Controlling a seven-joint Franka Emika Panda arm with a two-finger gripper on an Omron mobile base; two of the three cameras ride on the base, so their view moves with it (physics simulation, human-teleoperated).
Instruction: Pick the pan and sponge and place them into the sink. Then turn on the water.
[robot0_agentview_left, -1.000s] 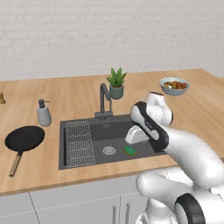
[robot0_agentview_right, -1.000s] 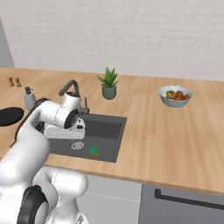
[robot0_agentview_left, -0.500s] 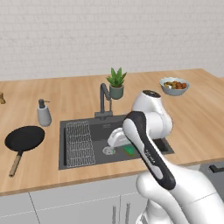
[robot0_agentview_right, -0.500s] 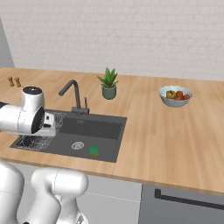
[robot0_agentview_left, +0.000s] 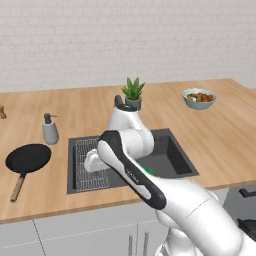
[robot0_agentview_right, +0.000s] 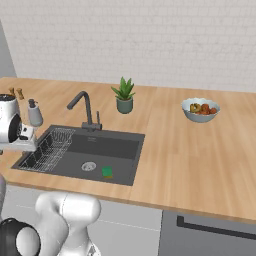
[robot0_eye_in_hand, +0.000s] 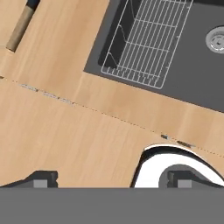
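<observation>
Sponge (robot0_agentview_right: 107, 172) already in sink (robot0_agentview_left: 175, 160), lower centre of right base view. Pan (robot0_agentview_left: 28, 159) on desk (robot0_agentview_left: 225, 135), centre left of left base view, handle toward bottom edge. Hand (robot0_eye_in_hand: 109, 179) open, empty; pan handle sits upper left in hand view.

We see the dark sink (robot0_agentview_right: 125, 145) set into the wooden table (robot0_agentview_right: 200, 155), with the green sponge (robot0_agentview_right: 107, 172) lying on its floor just right of the round drain (robot0_agentview_right: 88, 166). A wire rack (robot0_agentview_right: 50, 147) fills its left part. Behind it stand the dark faucet (robot0_agentview_right: 84, 107), a potted plant (robot0_agentview_right: 124, 96), and a fruit bowl (robot0_agentview_right: 200, 109) farther right. A soap dispenser (robot0_agentview_right: 34, 113) stands at the left.
</observation>
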